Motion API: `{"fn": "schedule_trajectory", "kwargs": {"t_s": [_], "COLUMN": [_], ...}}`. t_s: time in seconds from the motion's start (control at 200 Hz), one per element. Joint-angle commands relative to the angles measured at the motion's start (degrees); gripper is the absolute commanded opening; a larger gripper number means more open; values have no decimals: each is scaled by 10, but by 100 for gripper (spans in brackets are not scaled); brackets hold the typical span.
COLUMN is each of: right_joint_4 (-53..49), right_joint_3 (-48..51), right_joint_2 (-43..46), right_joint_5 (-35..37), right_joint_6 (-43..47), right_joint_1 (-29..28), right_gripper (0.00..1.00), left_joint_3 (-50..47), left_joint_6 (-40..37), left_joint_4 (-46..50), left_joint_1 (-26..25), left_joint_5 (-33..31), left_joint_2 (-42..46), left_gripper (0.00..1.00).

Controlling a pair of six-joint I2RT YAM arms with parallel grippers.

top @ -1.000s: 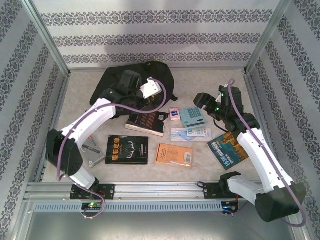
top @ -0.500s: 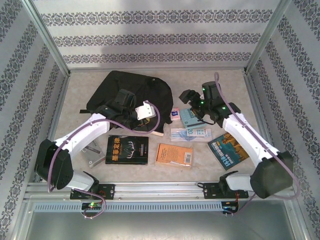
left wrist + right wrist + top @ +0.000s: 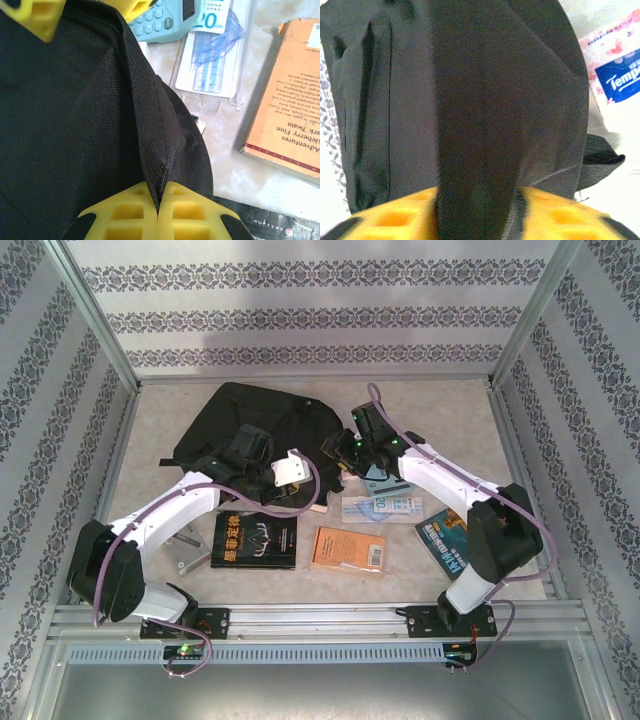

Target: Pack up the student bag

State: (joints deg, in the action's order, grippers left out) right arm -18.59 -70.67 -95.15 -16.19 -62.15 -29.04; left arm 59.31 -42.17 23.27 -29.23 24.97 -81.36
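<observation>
Striped, patterned wallpaper closes in three sides behind aluminium posts, and the table [image 3: 420,410] is a pale mottled beige. The student bag [image 3: 250,410] lies toward the far left of it, black and slumped, with both my arms reaching onto its near right edge.

My left gripper [image 3: 159,200] is clenched on a raised fold of the bag's fabric, the yellow pads meeting with the cloth pinched between them. My right gripper [image 3: 477,205] has a wide band of the same black fabric filling the gap between its pads, not yet grasped as the jaws are still closing.

Just beside the bag's edge sit a light blue calculator [image 3: 155,20] and a clear ruler pack [image 3: 215,55], and nearer me an orange book [image 3: 290,120]. From above, my right arm crosses over the calculator. A black book with gold characters [image 3: 254,539] lies in front of my left arm, and a blue book [image 3: 447,540] lies partly under my right arm.

The right wrist view adds a tissue pack [image 3: 615,75], white and blue, just past the bag's edge. The left wrist view lets me read Mark Twain's name on the orange cover.
</observation>
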Motion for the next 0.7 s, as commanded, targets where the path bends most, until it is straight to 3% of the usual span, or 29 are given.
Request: {"fn": "schedule_trajectory", "kwargs": {"t_s": [0.0,0.065,0.15,0.275,0.32,0.395,0.5,0.595,0.695], "right_joint_4": [13,15,20,27,27,33,34,33,71], "right_joint_3": [-24,-26,-26,-35,-42,-51,-75,-95,-88], "right_joint_2": [-17,-23,-23,-15,-12,-6,-7,-15,-19], "right_joint_5": [-10,-11,-11,-13,-12,-8,4,18,23], "right_joint_6": [1,-3,-11,-24,-28,-38,-43,-56,-88], "right_joint_1": [-5,-8,-5,3,6,12,19,23,23], "right_gripper": [26,11,0,0,0,0,0,0,0], "left_joint_3": [1,11,21,25,25,38,97,149,134], "left_joint_6": [0,44,114,238,304,408,524,580,638], "left_joint_4": [-35,-38,-48,-63,-69,-45,71,160,161], "left_joint_1": [-20,-23,-23,-24,-23,-23,-19,-1,27], "left_joint_5": [3,0,16,1,-29,-90,-189,-225,-220], "left_joint_2": [18,26,54,103,117,137,129,104,115], "left_gripper": [26,36,49,56,69,77,83,86,88]}}
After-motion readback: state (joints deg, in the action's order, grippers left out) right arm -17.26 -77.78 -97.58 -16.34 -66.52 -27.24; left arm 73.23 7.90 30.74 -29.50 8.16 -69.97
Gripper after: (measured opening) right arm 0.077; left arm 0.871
